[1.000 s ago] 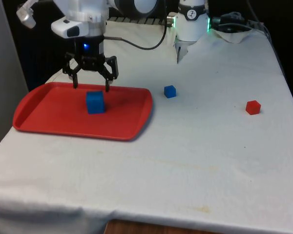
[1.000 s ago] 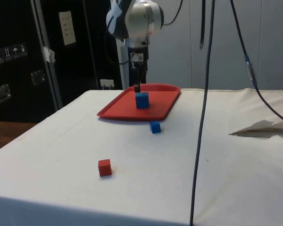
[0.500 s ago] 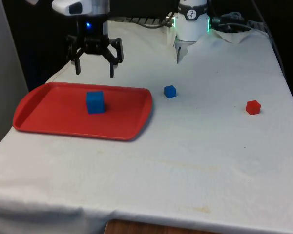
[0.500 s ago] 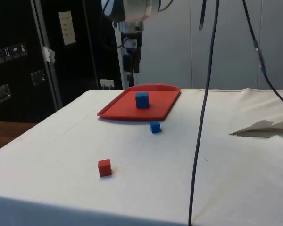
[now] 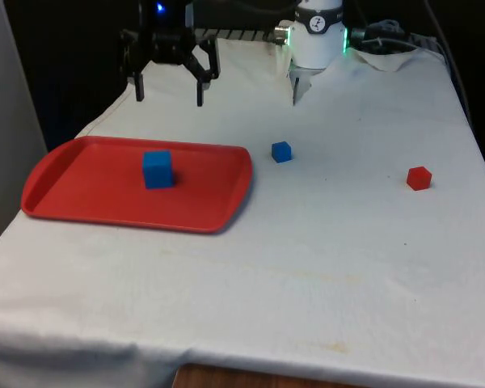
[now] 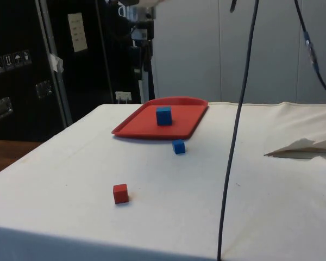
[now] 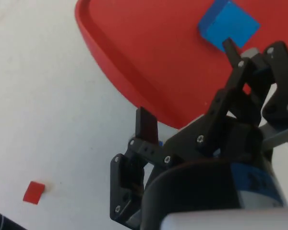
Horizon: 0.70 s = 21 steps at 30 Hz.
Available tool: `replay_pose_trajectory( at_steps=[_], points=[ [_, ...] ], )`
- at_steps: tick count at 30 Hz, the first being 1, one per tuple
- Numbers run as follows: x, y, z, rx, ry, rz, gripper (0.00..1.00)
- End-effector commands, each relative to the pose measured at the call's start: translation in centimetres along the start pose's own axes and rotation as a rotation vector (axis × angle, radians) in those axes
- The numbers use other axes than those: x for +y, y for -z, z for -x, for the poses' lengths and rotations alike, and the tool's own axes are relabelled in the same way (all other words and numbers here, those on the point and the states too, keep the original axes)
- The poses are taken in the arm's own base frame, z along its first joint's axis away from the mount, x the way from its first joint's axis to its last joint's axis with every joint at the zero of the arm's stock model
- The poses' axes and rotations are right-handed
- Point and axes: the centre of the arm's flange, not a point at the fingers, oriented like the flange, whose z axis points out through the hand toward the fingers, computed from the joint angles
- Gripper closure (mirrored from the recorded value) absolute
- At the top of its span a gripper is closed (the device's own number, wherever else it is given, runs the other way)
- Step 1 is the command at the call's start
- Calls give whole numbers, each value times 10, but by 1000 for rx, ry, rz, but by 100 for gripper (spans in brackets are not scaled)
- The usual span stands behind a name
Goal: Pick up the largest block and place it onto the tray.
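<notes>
Gripper (image 5: 168,90): raised above the tray's near edge — fingers spread, nothing held.
Largest block (image 5: 157,169): seated on the red tray (image 5: 81,202).
Surface: white cloth (image 5: 323,259) — slightly stained near the front edge.
Room: dark cabinets (image 6: 22,65) behind.

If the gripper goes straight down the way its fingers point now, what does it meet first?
Probably the red tray: the open gripper hangs above its near side, near the large blue block. Depth is unclear; it might meet the white cloth instead.
</notes>
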Motion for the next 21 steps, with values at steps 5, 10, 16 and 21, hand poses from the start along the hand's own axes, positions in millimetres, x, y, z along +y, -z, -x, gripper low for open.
replay_pose_trajectory(
  at_steps=[5,10,16,21],
  points=[
    [-14,23,-11,-3,4,8,0],
    [-23,36,-20,-2,11,11,0],
    [-37,53,-32,0,20,16,0],
    [-45,63,-42,2,30,17,0]
  ],
)
